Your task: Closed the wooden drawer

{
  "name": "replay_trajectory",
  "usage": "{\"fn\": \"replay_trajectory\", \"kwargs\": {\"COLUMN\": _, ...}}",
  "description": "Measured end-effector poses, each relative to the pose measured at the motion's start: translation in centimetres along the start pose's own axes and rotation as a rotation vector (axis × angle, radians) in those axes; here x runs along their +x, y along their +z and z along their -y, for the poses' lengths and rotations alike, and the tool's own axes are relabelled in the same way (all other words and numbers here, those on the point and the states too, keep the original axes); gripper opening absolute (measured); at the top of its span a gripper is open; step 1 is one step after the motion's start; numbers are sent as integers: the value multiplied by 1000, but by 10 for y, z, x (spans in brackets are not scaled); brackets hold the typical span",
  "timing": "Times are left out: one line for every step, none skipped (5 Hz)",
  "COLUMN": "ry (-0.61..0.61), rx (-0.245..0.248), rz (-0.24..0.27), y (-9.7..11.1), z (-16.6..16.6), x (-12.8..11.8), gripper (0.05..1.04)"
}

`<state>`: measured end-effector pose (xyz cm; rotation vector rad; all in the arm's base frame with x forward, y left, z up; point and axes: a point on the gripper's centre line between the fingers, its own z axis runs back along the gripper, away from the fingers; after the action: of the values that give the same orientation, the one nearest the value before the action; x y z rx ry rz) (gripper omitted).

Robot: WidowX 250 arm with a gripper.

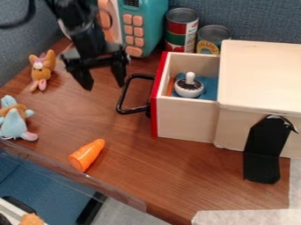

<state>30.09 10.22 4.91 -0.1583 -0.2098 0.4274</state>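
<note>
The wooden drawer (187, 118), with a red front panel and a black handle (121, 99), is pulled out toward the left from its pale wooden box (262, 74). Inside lie a blue cloth, a black-and-white object with a white knob (189, 85) and something orange. My gripper (104, 86) hangs at the upper left, just left of the handle and apart from it. Its two fingers are spread, with nothing between them.
Two cans (181, 29) and a teal toy microwave (141, 26) stand behind. Plush toys (42, 71) sit at the left, and an orange carrot (87, 155) lies near the front edge. A black bracket (266, 149) is against the box's front.
</note>
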Motion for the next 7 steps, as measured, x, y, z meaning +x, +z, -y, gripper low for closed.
{"fn": "replay_trajectory", "kwargs": {"ry": 18, "rx": -47, "rz": -30, "y": -30, "z": 2, "x": 8, "gripper": 1001}}
{"fn": "replay_trajectory", "kwargs": {"ry": -22, "rx": -51, "rz": -87, "y": -54, "z": 17, "x": 16, "gripper": 948}}
{"fn": "replay_trajectory", "kwargs": {"ry": -67, "rx": -49, "rz": -104, "y": -58, "z": 32, "x": 17, "gripper": 657}}
{"fn": "replay_trajectory", "kwargs": {"ry": -71, "rx": -50, "rz": -120, "y": -58, "z": 35, "x": 15, "gripper": 360}}
{"fn": "replay_trajectory", "kwargs": {"ry": -74, "rx": -84, "rz": -142, "y": -57, "z": 49, "x": 9, "gripper": 172}}
{"fn": "replay_trajectory", "kwargs": {"ry": -81, "rx": -118, "rz": -165, "y": -57, "z": 67, "x": 5, "gripper": 137}}
{"fn": "replay_trajectory", "kwargs": {"ry": -129, "rx": -164, "rz": -189, "y": -63, "z": 110, "x": 5, "gripper": 137}}
